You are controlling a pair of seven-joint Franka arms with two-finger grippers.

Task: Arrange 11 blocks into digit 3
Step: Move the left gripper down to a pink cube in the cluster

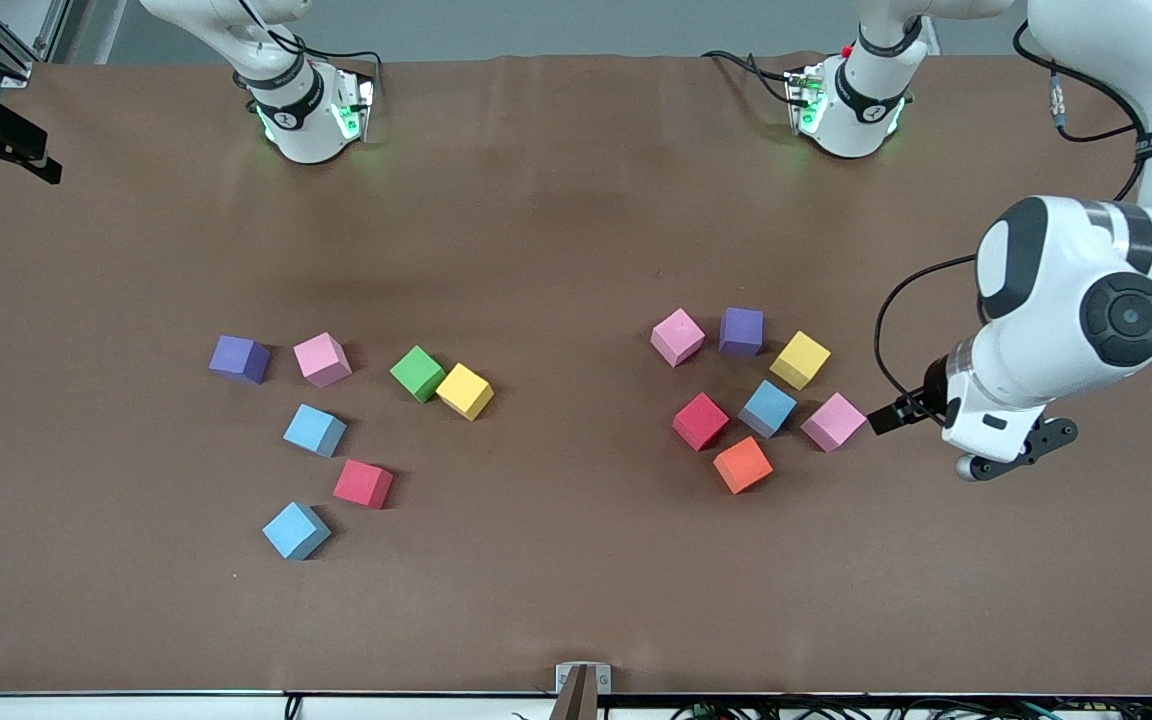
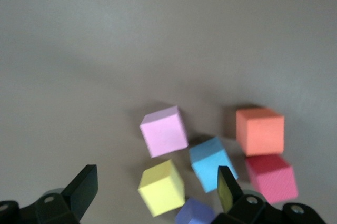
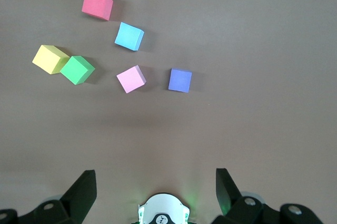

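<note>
Beside orange block (image 1: 742, 465): six blocks, loose, unsorted.
Left gripper (image 2: 152, 192): over them, wide open, empty, ready to pick.
Right gripper (image 3: 152, 190): open, empty, waiting.

The left arm reaches down at its own end of the table, wrist bent, and the left gripper (image 2: 152, 190) hangs low with jaws wide apart. The right gripper (image 3: 152, 187) is up near its own base, jaws wide, waiting.

Blocks (image 1: 701, 420) are pink, purple, red, yellow, green, orange, blue; table (image 1: 556, 230) brown.
</note>
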